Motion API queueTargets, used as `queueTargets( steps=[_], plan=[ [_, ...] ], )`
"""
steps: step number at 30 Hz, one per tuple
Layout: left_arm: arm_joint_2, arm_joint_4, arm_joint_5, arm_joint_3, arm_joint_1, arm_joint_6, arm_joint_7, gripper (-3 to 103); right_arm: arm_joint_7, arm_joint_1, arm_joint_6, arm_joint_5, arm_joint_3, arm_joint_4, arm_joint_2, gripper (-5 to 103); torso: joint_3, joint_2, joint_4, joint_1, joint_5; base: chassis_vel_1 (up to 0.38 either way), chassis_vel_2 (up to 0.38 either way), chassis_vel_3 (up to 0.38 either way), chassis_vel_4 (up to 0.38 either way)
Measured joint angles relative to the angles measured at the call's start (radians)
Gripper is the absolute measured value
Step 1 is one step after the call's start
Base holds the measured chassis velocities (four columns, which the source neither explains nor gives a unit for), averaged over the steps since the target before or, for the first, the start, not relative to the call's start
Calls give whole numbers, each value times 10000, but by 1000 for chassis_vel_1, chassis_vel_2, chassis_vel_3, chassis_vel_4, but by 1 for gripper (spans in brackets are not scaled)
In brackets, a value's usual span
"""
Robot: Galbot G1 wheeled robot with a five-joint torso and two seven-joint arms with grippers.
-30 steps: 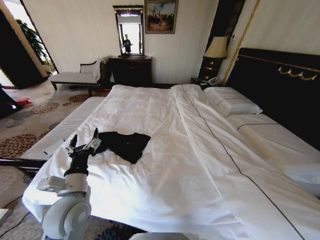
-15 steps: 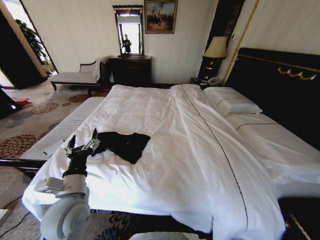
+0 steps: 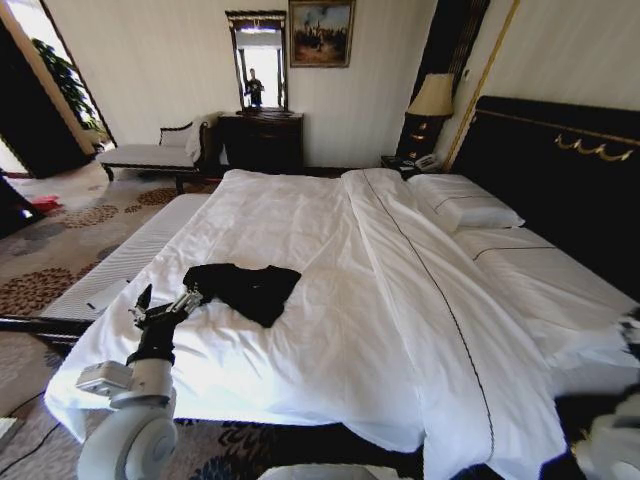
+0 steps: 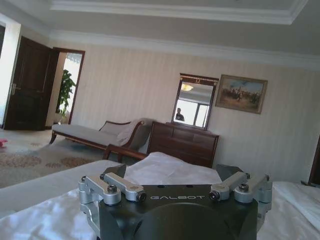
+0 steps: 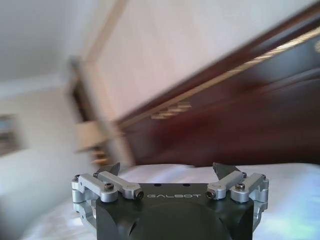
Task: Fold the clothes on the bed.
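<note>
While the black T-shirt [image 3: 244, 289] lies crumpled near the bed's [image 3: 330, 330] left edge, the left pincer [image 3: 163, 305], released, hovers just beside it; grip 1 sleeve edge low, sparing the duvet.

The bed [image 3: 400, 300] is seen from above its long side by the head view, looking across toward the mirror wall. From just behind the left claw [image 4: 172, 172], a low, level look is taken across the bed at the mirror [image 4: 195, 102], shared with the head view. Beyond the right claw [image 5: 167, 170], the headboard is faced, blurred.
</note>
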Motion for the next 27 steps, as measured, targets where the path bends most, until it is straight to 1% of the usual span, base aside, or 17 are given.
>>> queueTargets(
  steps=[1, 2, 4, 5, 7, 8, 9, 11, 13, 15, 16, 19, 20, 22, 24, 25, 27],
  plan=[
    [-72, 0, -7, 16, 51, 41, -51, 100, -433, 165, 177, -92, -338, -2, -280, 100, 0, -1, 3, 0, -2, 0, 0, 0, 0],
    [-218, 0, 96, 19, 196, 51, -76, 100, -1160, 387, 499, -276, -743, -110, -641, 100, 0, -1, 5, 1, -5, 0, 0, 0, 0],
    [-352, 0, 326, 20, 472, 31, -23, 100, -2153, 588, 981, -739, -1268, -530, -1050, 100, 0, -1, 7, 1, -3, 0, 0, 0, 0],
    [-352, 0, 326, 20, 472, 31, -23, 100, -2153, 588, 981, -739, -1268, -530, -1050, 100, 0, -1, 7, 1, -3, 0, 0, 0, 0],
    [-325, 0, 408, 84, 638, 29, 44, 100, -2874, 666, 1431, -1246, -1617, -970, -1162, 100, 0, -1, 6, 1, -3, 0, 0, 0, 0],
    [-260, 70, 451, 112, 777, 21, 88, 100, -3478, 699, 1862, -1765, -1923, -1350, -1163, 100, 0, 0, -3, 0, 2, 0, 0, 0, 0],
    [-260, 70, 451, 112, 777, 21, 88, 100, -3478, 699, 1862, -1765, -1923, -1350, -1163, 100, 0, 0, -3, 0, 2, 0, 0, 0, 0],
    [-260, 116, 458, 95, 894, 21, 97, 100, -3767, 773, 2044, -2118, -2196, -1545, -1159, 100, 0, 0, -7, 0, -1, 0, 0, 0, 0],
    [-518, 48, 404, 3, 1261, -30, 110, 100, -4072, 1092, 2201, -2744, -3051, -1867, -1216, 100, 0, 0, 5, 0, 1, 0, 0, 0, 0],
    [-622, 30, 434, 4, 1330, -124, 157, 100, -4085, 1159, 2214, -2826, -3268, -1934, -1233, 100, 0, -1, 6, 0, 0, 0, 0, 0, 0],
    [-754, 24, 592, 19, 1423, -259, 226, 100, -4080, 1220, 2228, -2887, -3525, -2025, -1262, 100, 0, -1, 5, 1, -2, 0, 0, 0, 0],
    [-1093, 12, 1485, 151, 1763, -631, 561, 100, -3964, 1272, 2301, -3061, -4114, -2330, -1448, 100, 0, 0, 2, 0, -2, 0, 0, 0, 0],
    [-1093, 12, 1485, 151, 1763, -631, 561, 100, -3964, 1272, 2301, -3061, -4114, -2330, -1448, 100, 0, 0, 2, 0, -2, 0, 0, 0, 0],
    [-1221, 12, 1795, 193, 1873, -668, 611, 100, -4022, 1263, 2485, -3324, -4378, -2533, -1500, 100, 0, 0, 3, 0, 0, 0, 0, 0, 0],
    [-1248, 24, 1912, 198, 1767, -618, 550, 100, -4188, 1243, 2788, -3644, -4628, -2673, -1364, 100, 0, 0, 2, 0, -1, 0, 0, 0, 0],
    [-1248, 24, 1912, 198, 1767, -618, 550, 100, -4188, 1243, 2788, -3644, -4628, -2673, -1364, 100, 0, 0, 2, 0, -1, 0, 0, 0, 0],
    [-1242, 97, 1975, 235, 1653, -453, 453, 100, -4393, 1236, 3029, -3846, -4787, -2760, -1127, 100, 0, 0, 1, 1, -3, 0, 0, 0, 0]
  ],
)
